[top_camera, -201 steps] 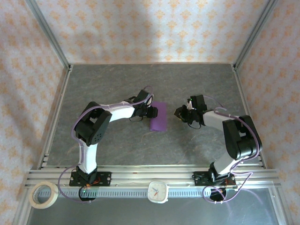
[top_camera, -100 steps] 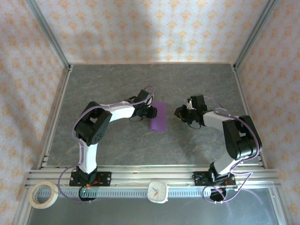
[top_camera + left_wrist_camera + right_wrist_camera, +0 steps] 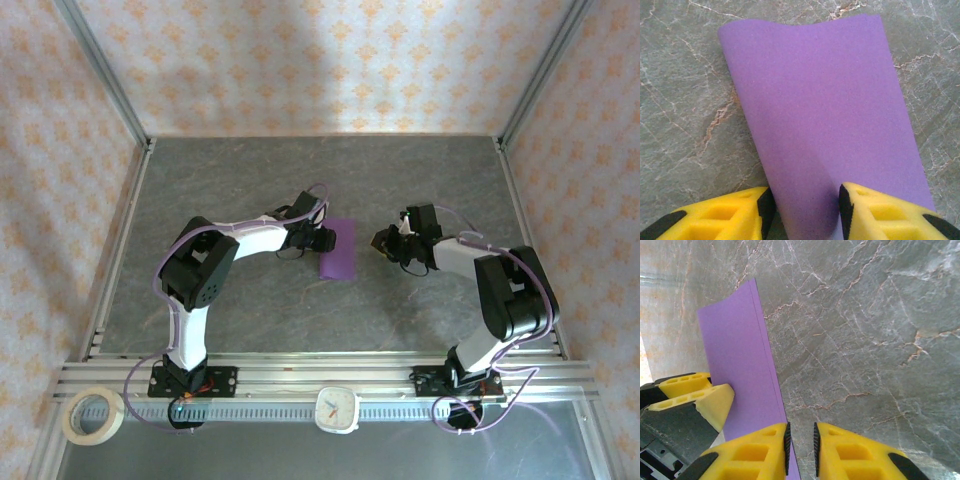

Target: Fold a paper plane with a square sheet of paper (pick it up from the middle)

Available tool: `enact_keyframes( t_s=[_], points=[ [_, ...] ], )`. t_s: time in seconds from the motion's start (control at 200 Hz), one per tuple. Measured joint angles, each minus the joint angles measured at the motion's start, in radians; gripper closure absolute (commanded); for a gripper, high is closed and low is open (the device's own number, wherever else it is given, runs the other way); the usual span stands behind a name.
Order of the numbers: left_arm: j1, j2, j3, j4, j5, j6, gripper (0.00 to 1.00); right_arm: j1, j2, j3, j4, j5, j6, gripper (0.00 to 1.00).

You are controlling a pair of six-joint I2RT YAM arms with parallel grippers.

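While folded over — square sheet of paper | purple, plain | edges layered

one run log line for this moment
stage: folding | square sheet of paper: folded over, on table | left gripper: straddling sheet edge | right gripper: narrow gap, empty, beside sheet

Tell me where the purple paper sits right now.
In the top view the purple paper lies folded on the grey table near its middle, between the left gripper, whose fingers straddle its edge, and the right gripper.

Purple paper sheet – folded over, narrow strip, mid-table btwn arms – edge slightly lifted
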Motion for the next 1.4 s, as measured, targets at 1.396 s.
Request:
enact_keyframes(
  t_s=[1.396],
  points=[
    [-0.006, 0.027, 0.055, -0.070, -0.012, 0.037, 0.49, 0.000, -0.006, -0.008, 0.006, -0.011, 0.000, 0.78]
  ],
)
